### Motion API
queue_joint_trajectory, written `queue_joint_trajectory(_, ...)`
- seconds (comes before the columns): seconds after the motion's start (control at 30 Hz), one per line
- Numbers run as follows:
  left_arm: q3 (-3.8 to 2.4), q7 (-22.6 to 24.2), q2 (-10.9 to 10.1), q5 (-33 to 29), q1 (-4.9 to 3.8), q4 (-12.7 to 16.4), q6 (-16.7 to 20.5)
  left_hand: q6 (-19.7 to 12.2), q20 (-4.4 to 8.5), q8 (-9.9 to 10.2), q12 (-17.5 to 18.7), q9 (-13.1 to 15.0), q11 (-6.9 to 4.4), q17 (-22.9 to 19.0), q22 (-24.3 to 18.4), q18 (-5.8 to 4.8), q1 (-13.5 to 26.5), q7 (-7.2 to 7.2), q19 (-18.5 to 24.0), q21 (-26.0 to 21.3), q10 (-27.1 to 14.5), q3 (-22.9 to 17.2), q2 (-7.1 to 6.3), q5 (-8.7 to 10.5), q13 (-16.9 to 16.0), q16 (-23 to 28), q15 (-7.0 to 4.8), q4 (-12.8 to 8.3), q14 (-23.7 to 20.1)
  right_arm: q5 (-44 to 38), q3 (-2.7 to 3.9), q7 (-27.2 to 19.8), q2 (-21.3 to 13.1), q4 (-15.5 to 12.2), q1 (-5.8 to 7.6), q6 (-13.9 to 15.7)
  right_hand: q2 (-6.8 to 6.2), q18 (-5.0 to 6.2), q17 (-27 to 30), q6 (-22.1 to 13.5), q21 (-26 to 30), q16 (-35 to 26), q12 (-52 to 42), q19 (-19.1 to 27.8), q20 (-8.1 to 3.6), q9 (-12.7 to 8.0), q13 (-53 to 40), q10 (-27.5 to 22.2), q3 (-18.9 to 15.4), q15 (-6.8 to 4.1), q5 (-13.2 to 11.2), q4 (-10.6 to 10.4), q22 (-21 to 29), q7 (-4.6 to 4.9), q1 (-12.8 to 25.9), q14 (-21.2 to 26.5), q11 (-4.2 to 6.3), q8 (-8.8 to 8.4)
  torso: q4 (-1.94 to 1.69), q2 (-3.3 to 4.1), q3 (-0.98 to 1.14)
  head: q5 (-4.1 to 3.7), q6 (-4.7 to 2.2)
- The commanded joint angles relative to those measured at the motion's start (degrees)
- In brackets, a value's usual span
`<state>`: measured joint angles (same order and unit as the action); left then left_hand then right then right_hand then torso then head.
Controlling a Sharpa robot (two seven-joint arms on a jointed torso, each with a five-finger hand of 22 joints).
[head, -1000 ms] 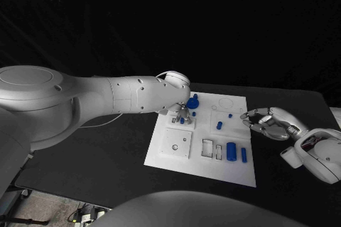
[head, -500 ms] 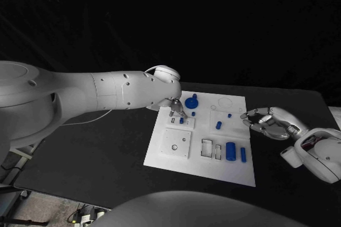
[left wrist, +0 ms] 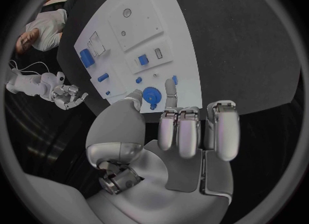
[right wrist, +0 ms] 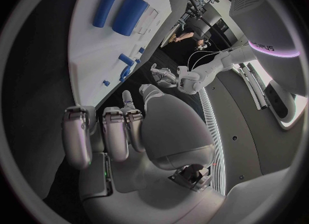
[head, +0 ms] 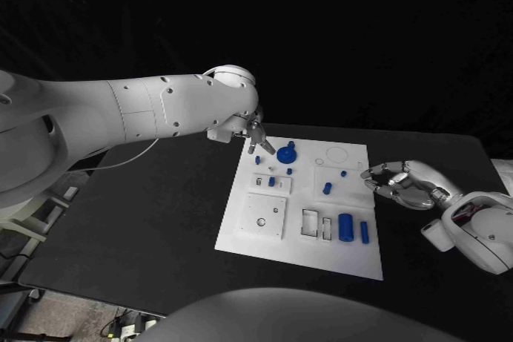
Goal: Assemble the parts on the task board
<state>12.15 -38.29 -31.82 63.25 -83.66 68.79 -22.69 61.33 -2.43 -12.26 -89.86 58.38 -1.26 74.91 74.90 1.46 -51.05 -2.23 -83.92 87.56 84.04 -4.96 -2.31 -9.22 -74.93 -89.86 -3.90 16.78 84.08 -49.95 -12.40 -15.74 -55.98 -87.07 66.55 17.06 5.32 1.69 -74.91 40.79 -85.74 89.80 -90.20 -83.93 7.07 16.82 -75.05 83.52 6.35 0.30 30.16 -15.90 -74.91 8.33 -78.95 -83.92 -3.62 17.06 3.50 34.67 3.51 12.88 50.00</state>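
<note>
A: Progress? Task board (head: 280,242) mid-surface; round blue knob (head: 287,156) seated at 12 o'clock.

B: Partial. Two blue cylinders (head: 346,227) lie loose at 4 o'clock. Left hand (head: 252,136), right hand (head: 404,185): fingers apart, empty.
</note>
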Motion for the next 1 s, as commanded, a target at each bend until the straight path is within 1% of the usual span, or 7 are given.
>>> queue_joint_trajectory(0.03,-0.01,0.0,1.6,-0.9,-0.29,-2.9,-5.4,0.5,0.29,0.8,-0.1,-0.9,-0.29,15.1,14.4,-0.92,-0.2,-0.04,-5.1,0.0,6.0,0.5,0.59,-0.55,-15.1,-0.1,-0.31,0.0,5.9,-0.2,-0.02,0.0,0.1,-0.1,-0.04,-0.8,-0.16,-0.19,-15.1,-0.4,0.1,0.2,0.2,-1.4,0.02,0.1,-14.9,6.5,0.3,0.41,0.2,0.0,-13.1,0.1,-0.4,-6.1,0.01,0.02,0.09,0.09,0.0,-0.09,0.0)
queue_joint_trajectory(0.1,0.16,-0.2,3.1,-0.5,-0.35,-5.6,-7.4,0.6,0.2,2.0,-0.1,-2.2,-0.15,15.1,14.3,-0.86,-0.7,-0.23,-5.0,-0.2,6.0,1.1,0.9,-0.83,-15.1,-0.1,-0.19,0.0,5.9,-0.2,-0.02,0.0,0.1,-0.1,-0.04,-0.9,-0.16,-0.19,-15.1,-0.4,0.1,0.2,0.2,-1.4,0.02,0.1,-14.9,6.5,0.3,0.41,0.2,0.0,-13.1,0.1,-0.4,-6.1,0.01,0.02,0.14,0.13,0.0,-0.07,0.0)
queue_joint_trajectory(0.27,0.46,-0.4,6.0,-0.2,-0.09,-10.7,-9.5,1.2,-0.04,3.8,-0.1,-4.5,0.1,15.1,14.2,-0.76,-2.1,-0.45,-4.8,-0.7,6.0,1.0,1.46,-0.85,-15.1,-0.1,0.06,-0.1,5.9,-0.2,-0.01,0.0,0.2,-0.2,-0.03,-1.1,-0.17,-0.21,-15.1,-0.3,0.0,0.2,0.2,-1.4,0.02,0.1,-14.9,6.5,0.3,0.41,0.2,-0.1,-13.1,0.1,-0.4,-6.1,0.0,0.04,0.08,0.1,0.02,-0.29,0.0)
queue_joint_trajectory(0.47,0.21,-0.5,9.8,-0.1,1.38,-17.4,-10.8,1.8,-0.21,5.1,-0.1,-6.3,0.25,15.1,14.0,-0.63,-3.9,-0.59,-4.5,-1.2,6.0,-0.1,1.19,-0.14,-15.1,-0.1,0.22,-0.1,5.9,-0.2,-0.01,0.1,0.3,-0.2,-0.03,-1.3,-0.17,-0.21,-15.1,-0.3,0.0,0.2,0.2,-1.4,0.02,0.1,-14.9,6.5,0.3,0.41,0.2,-0.1,-13.1,0.1,-0.4,-6.1,0.0,0.04,0.07,0.0,0.0,-0.45,0.0)
queue_joint_trajectory(0.7,0.01,-0.4,12.7,-0.7,3.22,-22.2,-11.0,2.0,-0.36,6.0,-0.1,-7.4,0.39,15.1,13.8,-0.5,-5.1,-0.71,-4.2,-1.8,6.0,-1.0,1.04,-0.63,-15.1,-0.1,0.37,-0.2,5.9,-0.2,-0.01,0.1,0.3,-0.4,-0.02,-1.3,-0.17,-0.21,-15.1,-0.3,0.0,0.2,0.2,-1.4,0.02,0.1,-14.9,6.5,0.3,0.41,0.2,-0.1,-13.1,0.1,-0.4,-6.1,0.0,0.04,0.05,0.13,-0.02,-0.58,0.0)
queue_joint_trajectory(0.83,-0.05,-0.2,13.7,-1.0,3.93,-24.0,-10.8,2.0,-0.42,6.4,-0.1,-7.9,0.46,15.1,13.8,-0.44,-5.6,-0.79,-4.1,-2.0,6.0,-1.3,1.0,-0.86,-15.1,-0.1,0.43,-0.2,5.9,-0.2,-0.01,0.2,0.2,-0.5,-0.01,-1.3,-0.16,-0.21,-15.1,-0.3,0.0,0.2,0.2,-1.4,0.03,0.1,-14.9,6.5,0.3,0.41,0.2,-0.1,-13.1,0.1,-0.4,-6.1,0.0,0.07,0.03,0.09,0.02,-0.41,0.0)
queue_joint_trajectory(1.0,-0.09,0.0,14.5,-1.7,4.56,-25.4,-9.8,1.7,-0.53,7.2,-0.1,-8.8,0.61,15.1,13.6,-0.35,-6.2,-0.99,-3.9,-2.4,6.0,-1.8,0.91,-1.27,-15.1,-0.1,0.55,-0.2,5.9,-0.2,-0.01,0.2,0.3,-0.5,0.0,-1.4,-0.16,-0.21,-15.1,-0.3,0.0,0.2,0.2,-1.4,0.03,0.1,-14.9,6.5,0.3,0.41,0.2,-0.1,-13.1,0.1,-0.4,-6.1,0.0,0.07,0.02,0.0,0.03,-0.51,0.0)
